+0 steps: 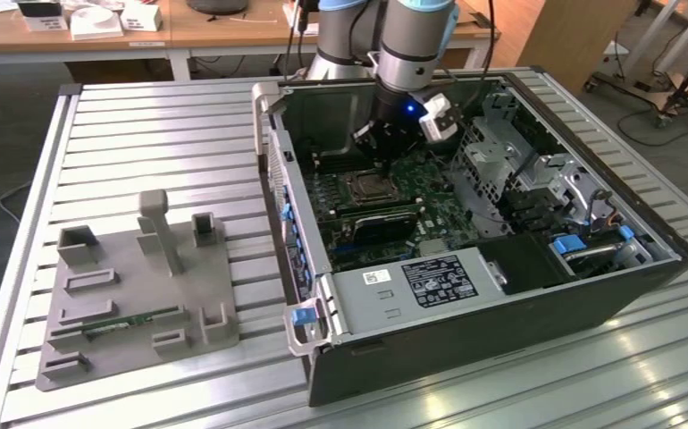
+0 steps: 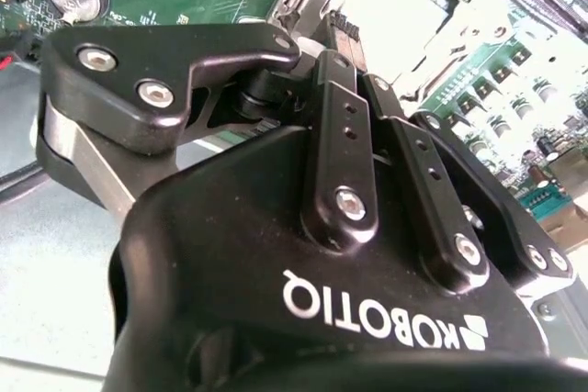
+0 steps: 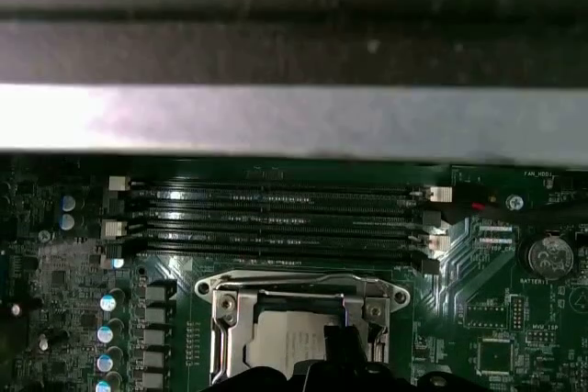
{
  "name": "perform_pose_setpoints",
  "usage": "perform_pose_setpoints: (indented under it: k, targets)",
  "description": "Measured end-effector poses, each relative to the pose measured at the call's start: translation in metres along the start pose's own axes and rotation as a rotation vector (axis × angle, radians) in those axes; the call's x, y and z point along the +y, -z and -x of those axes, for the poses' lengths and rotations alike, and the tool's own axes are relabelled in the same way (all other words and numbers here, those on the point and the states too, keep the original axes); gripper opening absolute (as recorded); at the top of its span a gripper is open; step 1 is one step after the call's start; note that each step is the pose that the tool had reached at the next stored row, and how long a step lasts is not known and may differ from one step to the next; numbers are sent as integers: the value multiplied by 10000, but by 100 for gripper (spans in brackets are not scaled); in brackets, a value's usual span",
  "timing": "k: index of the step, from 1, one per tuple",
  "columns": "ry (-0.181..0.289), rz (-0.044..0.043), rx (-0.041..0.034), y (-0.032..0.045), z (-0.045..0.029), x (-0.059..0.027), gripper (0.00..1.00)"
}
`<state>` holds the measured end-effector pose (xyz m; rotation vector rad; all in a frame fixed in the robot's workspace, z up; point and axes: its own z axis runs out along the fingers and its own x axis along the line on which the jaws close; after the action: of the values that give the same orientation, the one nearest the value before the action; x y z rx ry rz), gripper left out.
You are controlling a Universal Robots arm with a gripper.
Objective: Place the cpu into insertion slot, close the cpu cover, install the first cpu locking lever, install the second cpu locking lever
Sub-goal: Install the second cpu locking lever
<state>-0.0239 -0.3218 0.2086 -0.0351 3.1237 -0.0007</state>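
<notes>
My gripper [image 1: 380, 166] reaches down into the open computer case [image 1: 583, 295], just above the insertion slot [image 1: 372, 187] on the green board. In the second wrist view the black fingers [image 2: 342, 61] are pressed together, and I see nothing between them. The first wrist view shows the insertion slot [image 3: 299, 323] with the pale grey cpu [image 3: 280, 337] lying flat in its middle. The silver cpu cover [image 3: 299, 294] frames the chip and seems to lie down around it. My dark gripper tip [image 3: 338, 351] overlaps one edge of the chip.
Several long black memory slots [image 3: 276, 218] run beside the socket, below the case's metal edge [image 3: 294, 121]. A coin battery [image 3: 549, 254] sits on the board. A labelled power supply [image 1: 433, 279] fills the case's near end. A grey fixture plate [image 1: 130, 295] lies on the table.
</notes>
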Motion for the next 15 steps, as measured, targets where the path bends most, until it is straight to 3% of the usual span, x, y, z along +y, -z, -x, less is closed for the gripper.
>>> perform_pose_setpoints:
  k: [10,15]
  targets:
    - [1,8,-1,66,5,-7,10]
    - [-1,7,3,65,90,-25,10]
